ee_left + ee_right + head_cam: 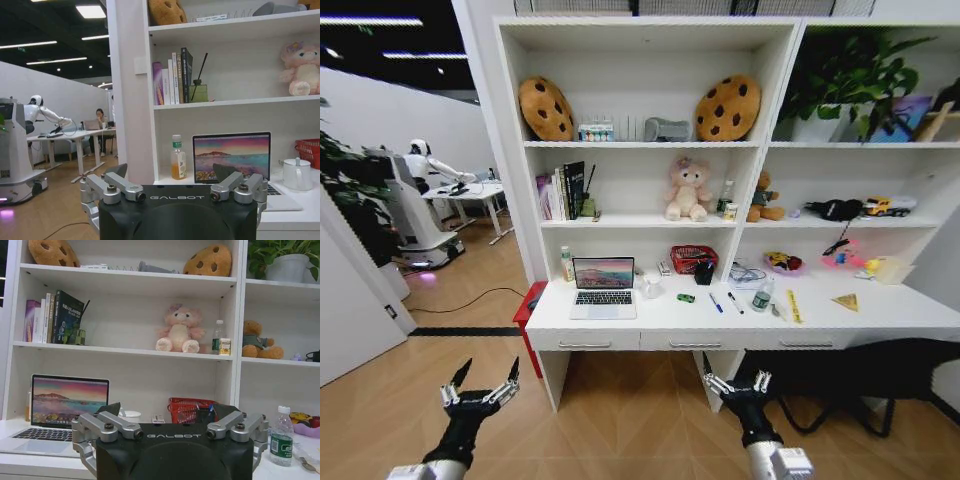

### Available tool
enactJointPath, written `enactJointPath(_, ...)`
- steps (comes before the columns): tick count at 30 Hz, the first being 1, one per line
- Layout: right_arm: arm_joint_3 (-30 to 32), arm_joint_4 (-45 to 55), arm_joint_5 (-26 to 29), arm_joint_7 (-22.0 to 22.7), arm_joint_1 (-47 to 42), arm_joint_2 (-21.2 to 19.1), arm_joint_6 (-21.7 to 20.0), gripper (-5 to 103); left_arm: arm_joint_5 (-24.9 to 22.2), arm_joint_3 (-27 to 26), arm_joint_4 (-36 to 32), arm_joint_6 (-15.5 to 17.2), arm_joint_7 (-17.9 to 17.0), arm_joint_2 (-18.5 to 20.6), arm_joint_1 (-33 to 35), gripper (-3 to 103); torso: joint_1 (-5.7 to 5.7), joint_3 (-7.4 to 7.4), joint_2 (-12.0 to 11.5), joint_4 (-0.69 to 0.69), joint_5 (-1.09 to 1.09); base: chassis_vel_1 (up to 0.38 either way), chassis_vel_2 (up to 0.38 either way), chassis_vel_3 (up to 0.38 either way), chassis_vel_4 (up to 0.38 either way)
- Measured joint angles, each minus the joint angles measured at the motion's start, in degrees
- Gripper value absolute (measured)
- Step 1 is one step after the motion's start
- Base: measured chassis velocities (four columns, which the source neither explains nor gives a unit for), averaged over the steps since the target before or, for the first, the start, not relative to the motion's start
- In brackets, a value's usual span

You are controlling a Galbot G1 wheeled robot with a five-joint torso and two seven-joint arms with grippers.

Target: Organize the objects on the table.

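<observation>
Left gripper (480, 386) at lower left of head view, fingers spread wide, grasping nothing — hangs over wood floor short of table (880, 318). Right gripper (737, 384) at lower centre-right, fingers also parted and empty, just below table's drawer fronts. Silver laptop (604, 288) stands lid-up left of centre on table. Green toy car (686, 297), blue pen (716, 303), black pen (735, 303), small clear bottle (762, 295) lie mid-frame in loose row to laptop's right — all apart from both grippers.
</observation>
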Motion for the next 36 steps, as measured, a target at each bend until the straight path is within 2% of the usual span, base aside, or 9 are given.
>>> enactJointPath(5,0.2,0.3,0.5,-0.7,-0.2,-0.1,-0.9,100,0.1,0.4,0.1,0.2,0.0,-0.1,0.0,94,0.00,0.00,0.0,0.00,0.00,0.000,0.000,0.000,0.000)
enactJointPath(13,-0.1,0.3,0.9,-1.4,-0.5,0.5,-2.0,100,0.0,0.1,0.1,0.2,0.1,0.0,0.0,97,0.00,0.00,0.0,0.00,0.00,0.000,0.000,0.000,0.000)
enactJointPath(30,-0.1,0.0,2.4,-1.8,-0.5,0.9,-2.0,100,0.4,-0.1,0.0,0.0,0.8,0.1,0.1,97,-0.01,0.00,0.0,0.00,0.00,0.000,0.000,0.000,0.000)
enactJointPath(36,-0.1,0.0,2.4,-2.2,-0.7,1.1,-1.3,100,0.8,0.2,0.5,-1.1,0.9,-0.2,0.3,97,-0.03,-0.01,0.0,0.00,0.00,-0.045,0.063,0.063,-0.074)
